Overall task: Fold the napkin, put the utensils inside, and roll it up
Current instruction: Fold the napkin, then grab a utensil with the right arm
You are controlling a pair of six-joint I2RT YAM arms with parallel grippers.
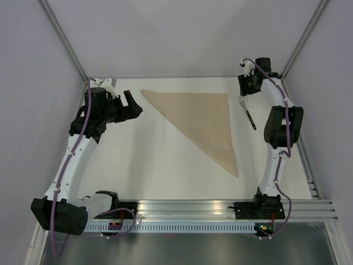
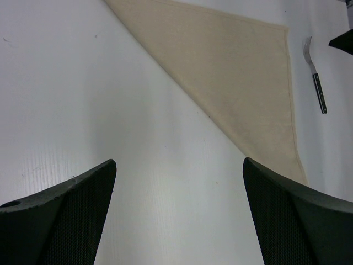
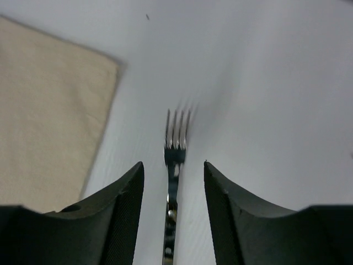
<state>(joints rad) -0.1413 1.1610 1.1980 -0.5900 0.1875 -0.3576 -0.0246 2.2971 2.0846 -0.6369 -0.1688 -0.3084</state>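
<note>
On the white table (image 1: 138, 160), toward its far side, the napkin (image 1: 198, 118) lies flat, folded into a triangle: one straight edge runs along the far side, another runs down its right side, and the long diagonal edge slopes from the far left corner to a point nearer the arm bases. Just beside the napkin's right edge, on bare table and apart from the cloth, lies a fork (image 1: 248, 113) with a dark handle, its tines pointing toward the far side. The right gripper (image 1: 242, 95) hangs low over the tine end of the fork. In the right wrist view its two fingers (image 3: 124, 204) stand apart on either side of the neck with a clear gap to the metal on each side, so they are closing but not yet grasping anything. The left gripper (image 1: 134, 109) is held above the table to the left of the napkin's far left corner, pointing toward the cloth. Its fingers (image 2: 83, 204) are spread wide, with only bare table between them and the diagonal edge of the cloth beyond.
</note>
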